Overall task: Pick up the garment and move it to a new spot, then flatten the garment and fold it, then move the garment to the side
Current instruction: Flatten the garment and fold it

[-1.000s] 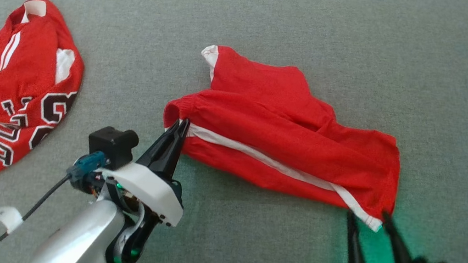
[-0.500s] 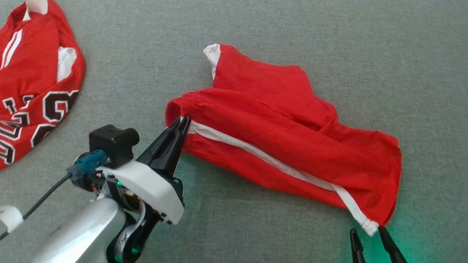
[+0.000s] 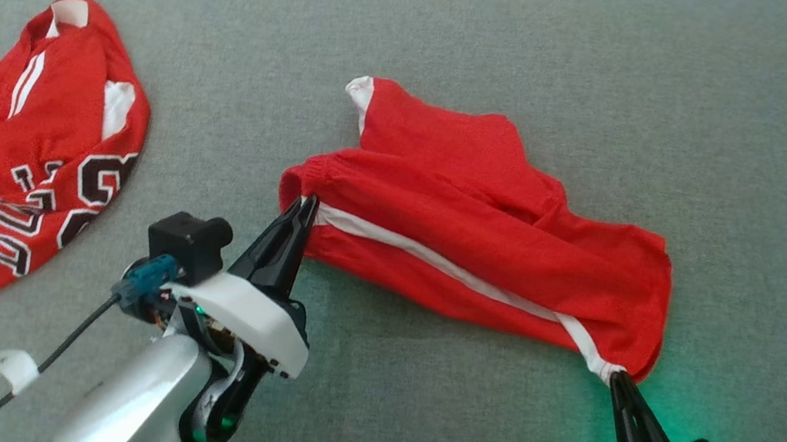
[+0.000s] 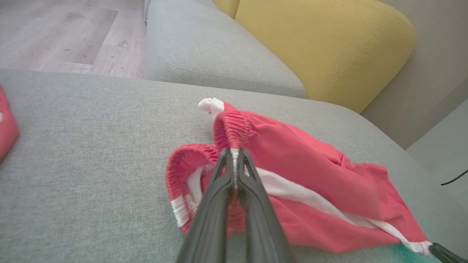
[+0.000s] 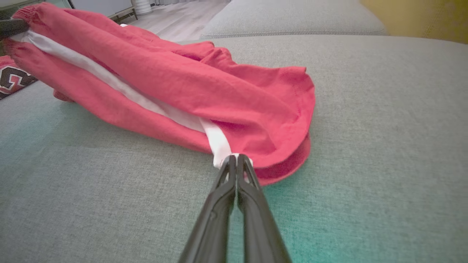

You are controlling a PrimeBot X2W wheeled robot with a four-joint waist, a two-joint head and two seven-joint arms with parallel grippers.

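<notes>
The red lightweight shorts with a white side stripe (image 3: 485,235) lie rumpled in the middle of the grey fabric sofa seat (image 3: 466,45). Their gathered elastic waistband (image 4: 234,126) is at the left end and the leg openings are at the right. One leg is folded towards the far side.

The cloth looks thin, soft and limp. I judge it to weigh very little, to sag wherever it is unsupported, and to bunch instead of holding a shape. The thick waistband offers the surest hold. The white-striped hem corner (image 5: 219,146) is a thinner bite that could slip under a hard pull, so a gentle, even stretch between the two ends seems wise.

The left gripper (image 3: 303,209) is at the near-left end of the shorts, jaws pinched tight on the waistband where the stripe starts. A fold of elastic stands up between the tips. The right gripper (image 3: 619,379) is at the near-right end, jaws pressed together on the striped hem corner.

The near edge of the shorts runs between the two grips, and the rest of the cloth lies beyond it on the far side. A red printed basketball jersey (image 3: 23,142) lies well apart on the left of the seat.
</notes>
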